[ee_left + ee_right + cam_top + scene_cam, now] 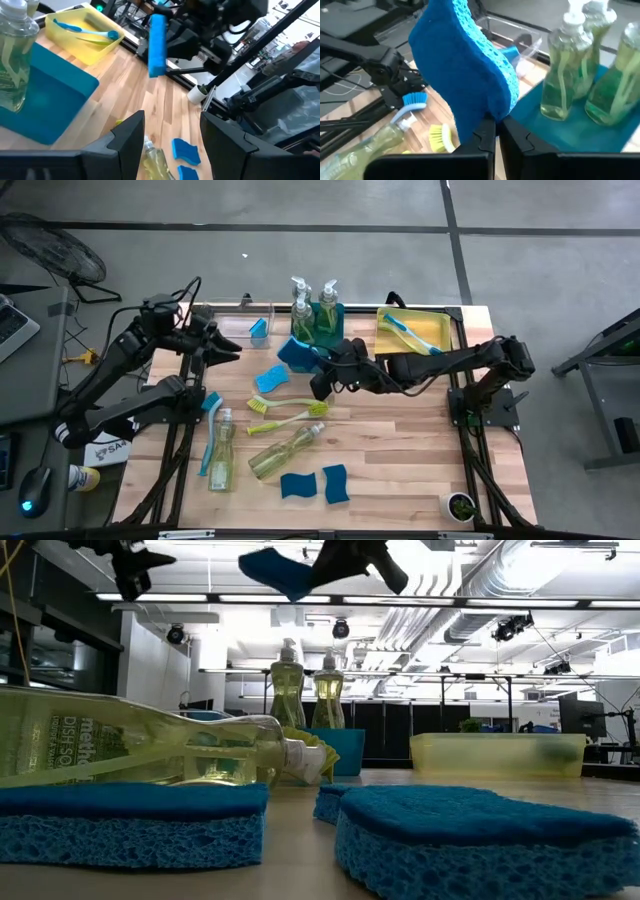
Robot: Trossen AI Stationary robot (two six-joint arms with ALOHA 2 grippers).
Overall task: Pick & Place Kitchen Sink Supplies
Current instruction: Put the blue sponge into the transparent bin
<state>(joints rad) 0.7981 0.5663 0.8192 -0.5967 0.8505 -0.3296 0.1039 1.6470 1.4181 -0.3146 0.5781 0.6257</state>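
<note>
My right gripper (322, 368) hangs over the table's middle, just near the teal bin (335, 340), shut on a blue wavy-edged sponge (295, 352). The low view shows that sponge (283, 570) high above the table. My left gripper (228, 348) is open and hovers at the far left by the clear bin (252, 328), touching nothing. Three soap bottles (312, 308) stand in the teal bin. Two more bottles (285, 450) lie on their sides on the table, with lime brushes (285, 408), a blue brush (210, 430) and several loose sponges (335, 483). My right gripper pinches the blue sponge between its two fingers by one narrow end (485, 112). The sponge is lifted clear of the table and sticks out beyond the fingertips (485, 132), toward the table's left in the high view.
A yellow bin (440, 340) at the far right holds a blue brush (410, 332). A blue sponge (259, 330) sits in the clear bin, another (272, 378) lies mid-table. A small plant pot (459, 505) stands at the near right corner. Bare wood lies on the right half.
</note>
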